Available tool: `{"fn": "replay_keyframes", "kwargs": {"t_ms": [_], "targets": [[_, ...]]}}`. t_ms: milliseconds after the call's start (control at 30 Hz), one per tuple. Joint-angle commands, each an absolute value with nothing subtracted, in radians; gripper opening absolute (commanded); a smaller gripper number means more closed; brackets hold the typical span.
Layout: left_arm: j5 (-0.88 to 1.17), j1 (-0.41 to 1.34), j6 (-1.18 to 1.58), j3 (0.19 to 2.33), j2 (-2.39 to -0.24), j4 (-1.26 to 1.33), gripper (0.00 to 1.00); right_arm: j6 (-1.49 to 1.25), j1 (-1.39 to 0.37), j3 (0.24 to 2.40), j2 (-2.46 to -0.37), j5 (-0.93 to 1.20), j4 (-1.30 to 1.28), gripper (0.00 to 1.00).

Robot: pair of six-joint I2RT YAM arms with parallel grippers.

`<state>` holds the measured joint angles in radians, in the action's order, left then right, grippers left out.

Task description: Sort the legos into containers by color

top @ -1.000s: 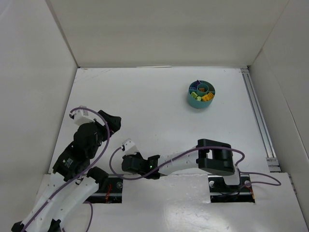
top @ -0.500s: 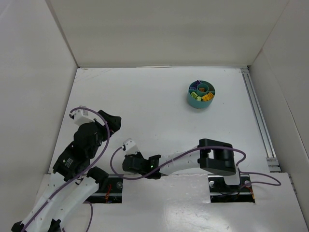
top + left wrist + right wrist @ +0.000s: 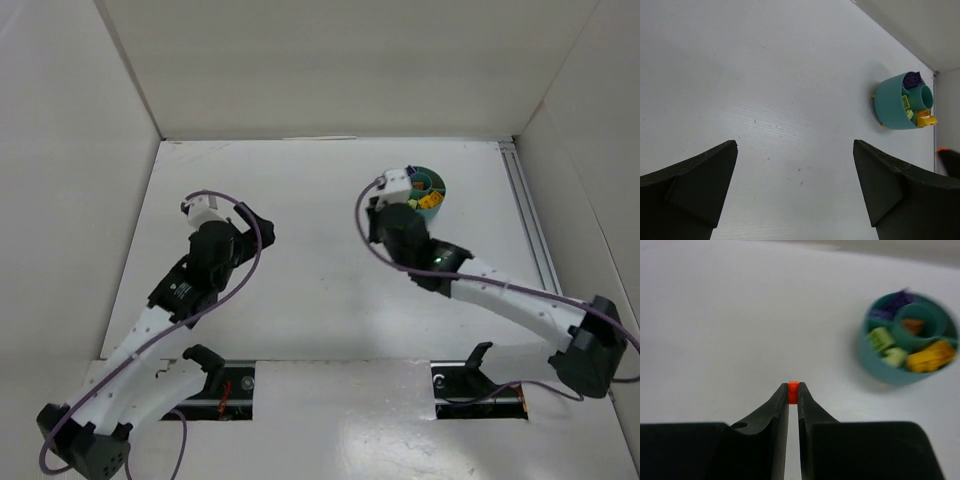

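Orange lego is pinched in the right gripper, left gripper spread wide; I would release only above the matching compartment of the teal dish.

**Both arms on the move, right one out to the dish**

The right arm has unfolded from its tuck at the table's 6 o'clock edge and now reaches toward 1 o'clock. The right gripper has arrived at the teal dish's 8 o'clock side, tips pinched on an orange lego. The left arm has stretched forward too, wrist pushed toward 12 o'clock.
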<state>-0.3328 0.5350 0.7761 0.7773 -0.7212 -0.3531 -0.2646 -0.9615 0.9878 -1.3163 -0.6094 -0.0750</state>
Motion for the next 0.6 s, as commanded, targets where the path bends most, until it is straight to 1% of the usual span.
{"fn": "replay_keyframes", "kwargs": {"t_ms": [0,33,67,133,167,200,233,267,300,367,400,433,500,567], "targets": [[-0.325,0.537,0.715,0.833,-0.813,-0.195,1.0,-0.054,-0.775,0.96,-1.191,-0.545,-0.06,0.15],[-0.316,0.537,0.701,0.845,-0.837,-0.174,1.0,-0.028,-0.712,0.96,-1.177,-0.511,-0.06,0.15],[-0.316,0.537,0.681,0.845,-0.891,-0.155,1.0,0.021,-0.596,0.96,-1.167,-0.477,-0.06,0.15],[-0.282,0.5,0.666,0.885,-0.954,-0.129,1.0,0.078,-0.491,1.011,-1.189,-0.363,-0.06,0.15],[-0.256,0.473,0.657,0.9,-0.986,-0.129,1.0,0.119,-0.403,1.025,-1.201,-0.327,-0.06,0.15],[-0.214,0.439,0.628,0.929,-1.05,-0.118,1.0,0.144,-0.361,1.066,-1.242,-0.286,-0.06,0.15],[-0.107,0.367,0.612,0.94,-1.078,-0.107,1.0,0.165,-0.319,1.089,-1.27,-0.206,-0.07,0.15],[-0.057,0.335,0.603,0.94,-1.103,-0.095,1.0,0.184,-0.281,1.115,-1.302,-0.158,-0.084,0.15],[-0.014,0.304,0.594,0.94,-1.141,-0.08,1.0,0.21,-0.199,1.177,-1.377,-0.106,-0.097,0.15],[0.035,0.258,0.572,0.94,-1.167,-0.04,1.0,0.225,-0.132,1.245,-1.458,0.044,-0.12,0.14],[0.035,0.258,0.563,0.94,-1.176,-0.04,1.0,0.238,-0.088,1.279,-1.498,0.081,-0.147,0.14],[0.035,0.249,0.554,0.94,-1.19,-0.04,1.0,0.251,-0.072,1.328,-1.569,0.107,-0.147,0.14],[-0.015,0.249,0.542,0.94,-1.19,-0.04,1.0,0.261,-0.054,1.37,-1.632,0.156,-0.147,0.14],[-0.025,0.239,0.522,0.94,-1.19,-0.04,1.0,0.27,-0.038,1.429,-1.715,0.186,-0.147,0.14]]}}
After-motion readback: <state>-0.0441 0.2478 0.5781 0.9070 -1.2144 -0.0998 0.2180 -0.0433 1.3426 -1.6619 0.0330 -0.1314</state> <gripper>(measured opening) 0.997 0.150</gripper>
